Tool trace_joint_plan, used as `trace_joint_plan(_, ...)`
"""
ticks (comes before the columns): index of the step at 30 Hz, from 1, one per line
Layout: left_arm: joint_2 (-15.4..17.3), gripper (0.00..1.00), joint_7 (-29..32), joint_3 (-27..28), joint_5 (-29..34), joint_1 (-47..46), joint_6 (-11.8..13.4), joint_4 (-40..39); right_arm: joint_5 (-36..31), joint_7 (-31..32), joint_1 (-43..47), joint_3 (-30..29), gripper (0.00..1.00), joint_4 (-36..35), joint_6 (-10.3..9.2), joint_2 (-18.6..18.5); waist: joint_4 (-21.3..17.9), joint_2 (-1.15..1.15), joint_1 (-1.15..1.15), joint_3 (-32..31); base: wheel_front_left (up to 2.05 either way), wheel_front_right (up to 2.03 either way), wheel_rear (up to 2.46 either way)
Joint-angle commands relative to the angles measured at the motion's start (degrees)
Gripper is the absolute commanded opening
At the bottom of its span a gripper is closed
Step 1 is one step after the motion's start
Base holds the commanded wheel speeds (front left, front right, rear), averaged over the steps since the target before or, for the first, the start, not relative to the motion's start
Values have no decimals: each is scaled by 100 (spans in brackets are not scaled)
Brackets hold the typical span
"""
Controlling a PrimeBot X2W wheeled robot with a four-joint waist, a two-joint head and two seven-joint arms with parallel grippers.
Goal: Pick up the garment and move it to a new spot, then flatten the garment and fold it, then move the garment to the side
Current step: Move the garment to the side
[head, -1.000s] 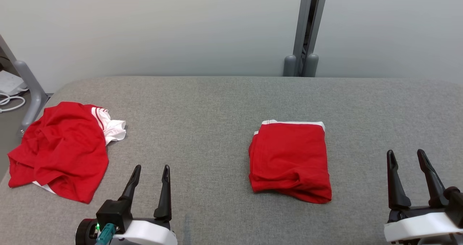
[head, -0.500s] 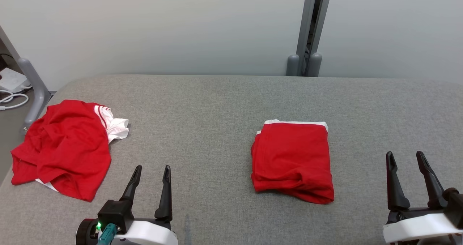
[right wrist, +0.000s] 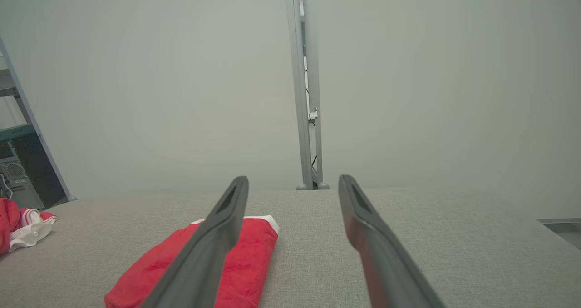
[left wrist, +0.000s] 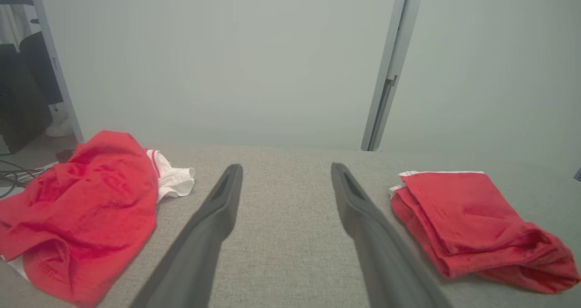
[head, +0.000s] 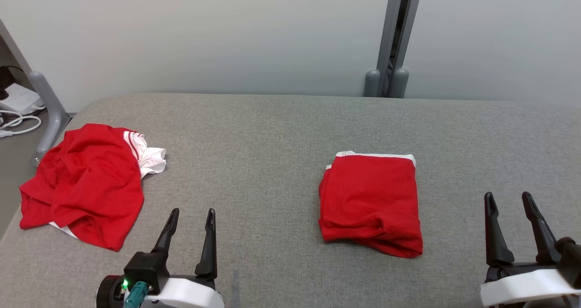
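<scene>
Though folded, the garment [head: 370, 203] runs lengthwise toward the wall [head: 227, 35].

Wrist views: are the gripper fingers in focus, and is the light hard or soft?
Left wrist view: the left gripper's fingers blurred, the folded garment sharper. Right wrist view: the right gripper's fingers blurred too. Head view: soft even light, thin shadow under the garment.
</scene>
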Motion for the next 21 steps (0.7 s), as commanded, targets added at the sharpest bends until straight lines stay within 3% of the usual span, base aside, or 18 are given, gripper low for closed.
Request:
trace_joint_plan(1,24,100,-9,15,47,51,-30,10,5,-26,22,6,100,12,-2,-4,4,0,0,2,0,0,0)
trace_joint_plan(13,22,100,-9,-68,75,33,-48,21,133,-25,13,50,100,266,-2,-13,12,0,0,72,0,0,0)
trace_joint_plan(17,25,100,-9,-157,83,-80,-65,-47,666,194,-273,351,100,527,-2,-148,10,0,0,296,0,0,0)
trace_joint_plan(21,22,100,-9,-231,63,-219,-116,-85,1444,869,-649,703,100,825,-2,-444,68,0,0,615,0,0,0)
